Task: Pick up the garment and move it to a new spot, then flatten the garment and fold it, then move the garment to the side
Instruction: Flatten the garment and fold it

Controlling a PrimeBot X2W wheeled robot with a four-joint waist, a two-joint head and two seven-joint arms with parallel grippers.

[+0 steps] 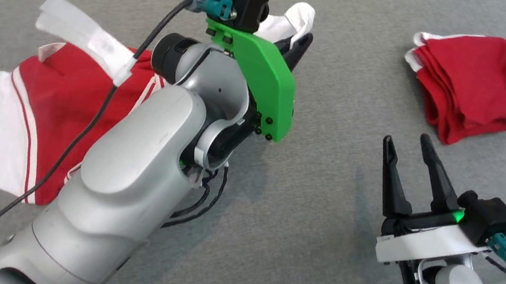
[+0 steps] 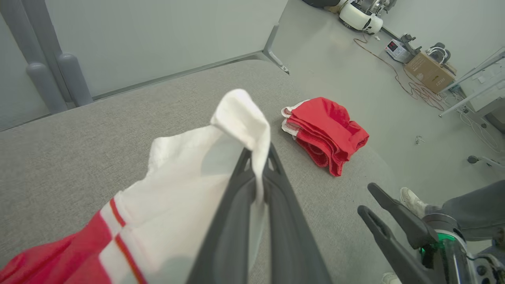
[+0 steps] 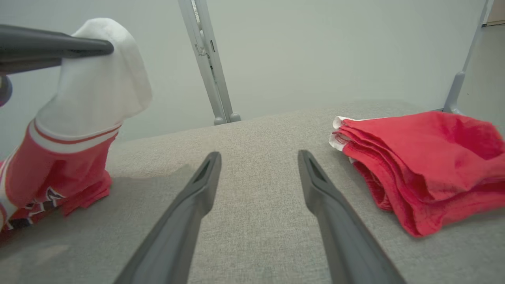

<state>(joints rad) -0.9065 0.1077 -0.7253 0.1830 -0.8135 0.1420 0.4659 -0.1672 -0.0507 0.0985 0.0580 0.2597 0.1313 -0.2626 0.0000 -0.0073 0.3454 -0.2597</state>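
Well to the left of the folded red pile (image 1: 473,86), the garment (image 1: 47,104), red with white panels and thin stripes, lies mostly slumped on the grey desk (image 1: 323,193). One white end of it is raised off the surface. That end is pinched in the left gripper (image 2: 259,165), whose fingers are closed tight on the cloth, with a white fold bulging over their tips. Nearer the pile, but apart from it and on its near side, the right gripper (image 1: 407,150) hovers low over bare desk with its fingers spread wide and nothing between them. The step in hand looks like the pick-up and carry to a new spot. To do it well, the pinch should hold firm while the arm rises enough for the red body to hang free rather than drag and bunch. The cloth should then come down on the bare stretch of desk to the left of the pile, well short of touching it. The open right gripper is well placed to take a second edge, so the garment lands spread and is easier to flatten. By count there are two cloth items, one held and one folded. There are also two grippers and one desk.
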